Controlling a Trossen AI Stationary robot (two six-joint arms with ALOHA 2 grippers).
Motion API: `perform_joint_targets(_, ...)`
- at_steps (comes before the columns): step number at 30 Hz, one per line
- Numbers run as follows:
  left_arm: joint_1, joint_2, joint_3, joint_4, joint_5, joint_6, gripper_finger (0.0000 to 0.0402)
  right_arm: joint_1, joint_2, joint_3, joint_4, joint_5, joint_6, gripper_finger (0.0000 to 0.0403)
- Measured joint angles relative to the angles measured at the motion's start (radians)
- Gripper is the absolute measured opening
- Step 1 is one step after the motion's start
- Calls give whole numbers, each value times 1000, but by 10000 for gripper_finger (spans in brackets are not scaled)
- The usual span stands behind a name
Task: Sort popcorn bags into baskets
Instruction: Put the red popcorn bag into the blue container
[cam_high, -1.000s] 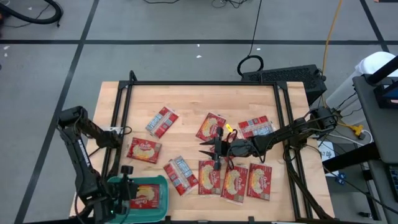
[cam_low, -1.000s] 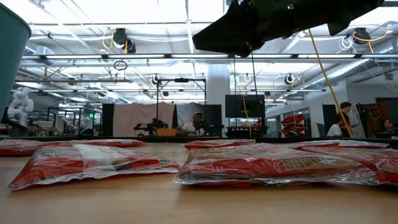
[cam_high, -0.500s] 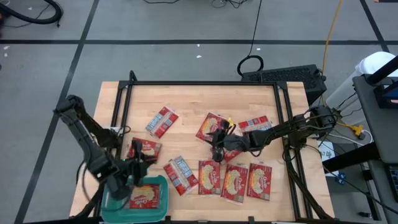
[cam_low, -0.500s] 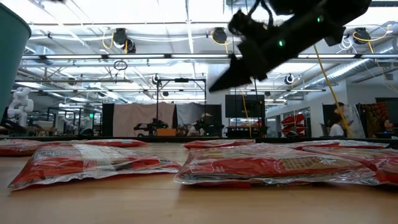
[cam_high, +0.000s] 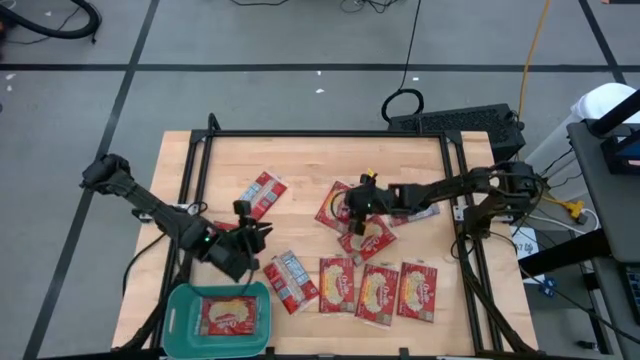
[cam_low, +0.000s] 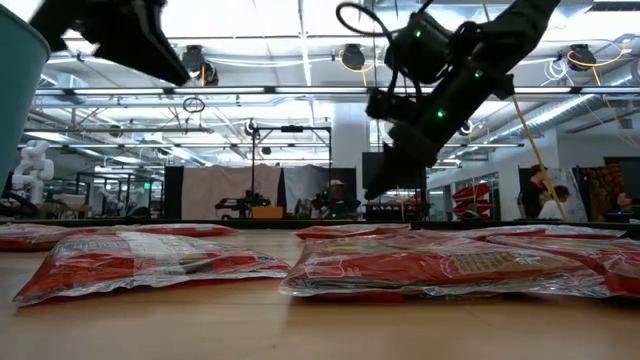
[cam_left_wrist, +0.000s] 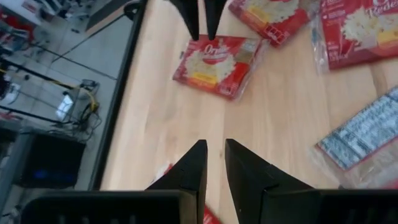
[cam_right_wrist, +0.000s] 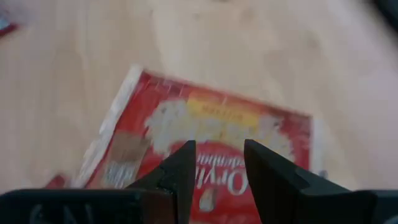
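Observation:
Several red popcorn bags lie flat on the wooden table (cam_high: 300, 160). One bag (cam_high: 228, 316) lies in the teal basket (cam_high: 180, 318) at the near left corner. My left gripper (cam_high: 258, 232) hovers beyond the basket, its fingers (cam_left_wrist: 214, 155) a narrow gap apart with nothing between them. A red bag (cam_left_wrist: 166, 170) lies just under it, mostly hidden. My right gripper (cam_high: 352, 210) hangs open and slanting down over a bag (cam_right_wrist: 211, 130) in the table's middle (cam_high: 336, 205), clear of it in the low view (cam_low: 385, 180).
More bags lie at the far left (cam_high: 262, 193), the far right (cam_high: 410, 203) and the middle (cam_high: 368, 238). Several more lie in a row along the near edge (cam_high: 378, 293). A black frame rail (cam_high: 190, 190) runs along the table's left side.
My left gripper has swung from above the basket toward the table's far edge and middle, turning as it went; the bag stays in the basket. My right gripper has moved toward the far edge, sunk and tipped downward, and now stands over a bag farther back.

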Motion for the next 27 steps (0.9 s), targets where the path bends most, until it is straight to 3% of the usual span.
perform_joint_targets(4,62,0,-25,109,70,93,63,-56,-24,0,-104,-81,-27,137)
perform_joint_targets(11,150,0,-24,323,225,244,63,-60,-34,-1,-185,-76,-183,203)
perform_joint_targets(16,204,0,-24,402,331,276,63,-58,-29,-1,-194,-1,-250,239)
perform_joint_targets(23,258,0,-24,421,358,269,63,-56,-29,-62,-102,1,-424,233)
perform_joint_targets(27,282,0,-24,421,359,260,63,-56,-29,-144,48,2,-485,215)
